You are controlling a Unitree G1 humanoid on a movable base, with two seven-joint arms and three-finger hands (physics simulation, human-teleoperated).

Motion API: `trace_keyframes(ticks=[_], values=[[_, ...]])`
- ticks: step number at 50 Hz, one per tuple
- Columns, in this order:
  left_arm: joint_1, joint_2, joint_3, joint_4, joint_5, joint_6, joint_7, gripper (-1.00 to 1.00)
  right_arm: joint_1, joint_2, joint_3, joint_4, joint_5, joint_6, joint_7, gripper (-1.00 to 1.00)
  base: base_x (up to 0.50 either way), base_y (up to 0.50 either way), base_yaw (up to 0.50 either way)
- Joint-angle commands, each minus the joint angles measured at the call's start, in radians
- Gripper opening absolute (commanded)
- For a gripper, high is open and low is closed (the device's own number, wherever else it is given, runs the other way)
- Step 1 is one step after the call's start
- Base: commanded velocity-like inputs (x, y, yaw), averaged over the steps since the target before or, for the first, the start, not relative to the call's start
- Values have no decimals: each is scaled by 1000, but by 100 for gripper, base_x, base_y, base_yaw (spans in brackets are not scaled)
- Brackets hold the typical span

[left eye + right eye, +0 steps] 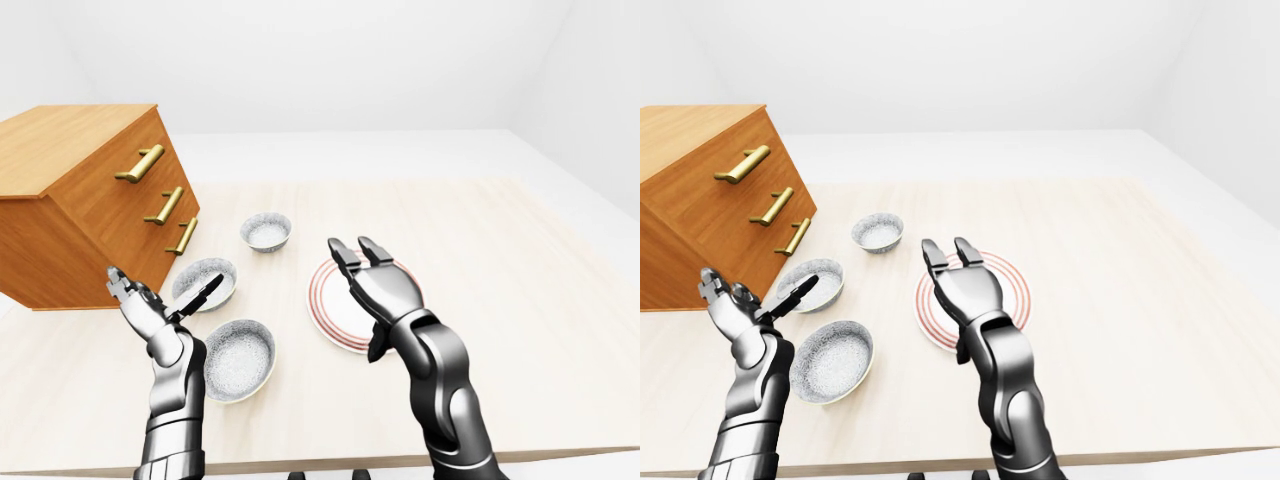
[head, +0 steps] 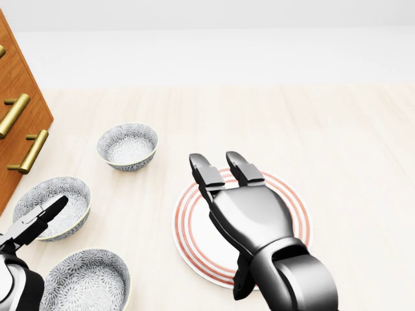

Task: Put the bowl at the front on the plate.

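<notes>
Three patterned grey bowls lie left of a white plate [image 2: 296, 210] with red rings. The nearest bowl [image 2: 86, 282] sits at the bottom left of the head view, a second bowl [image 2: 53, 206] just above it, and a third bowl [image 2: 128, 146] higher up. My right hand [image 2: 219, 165] hovers over the plate, back upward, fingers spread and open, holding nothing and hiding the plate's middle. My left hand [image 1: 165, 295] is raised and open beside the second bowl, above and left of the nearest bowl, touching neither.
A wooden chest of drawers [image 1: 90, 200] with brass handles stands on the table's left side, close to the second bowl. The pale wooden table [image 1: 520, 300] stretches right of the plate. Its near edge runs along the bottom of the eye views.
</notes>
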Motion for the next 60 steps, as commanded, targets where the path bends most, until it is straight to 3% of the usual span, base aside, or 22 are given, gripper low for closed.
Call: trace_keyframes(ticks=[1,10,26,42,55,60], values=[[-2,0,0,8,1,0,0,100,15,22,22,15,-145,0,0,100,0,0,0],[0,-1,1,5,2,0,0,100,3,70,74,44,-250,0,0,100,0,0,0],[-5,1,-1,15,8,0,0,100,-40,50,-52,8,-243,0,0,100,0,0,0],[-14,4,-2,47,7,0,0,100,-95,40,-78,55,-186,0,-17,100,0,0,0],[-7,4,-4,25,9,0,0,100,-120,52,-66,48,-214,0,0,100,0,0,0],[-5,2,-4,21,9,0,0,100,-101,67,-13,55,-205,0,0,100,0,0,0]])
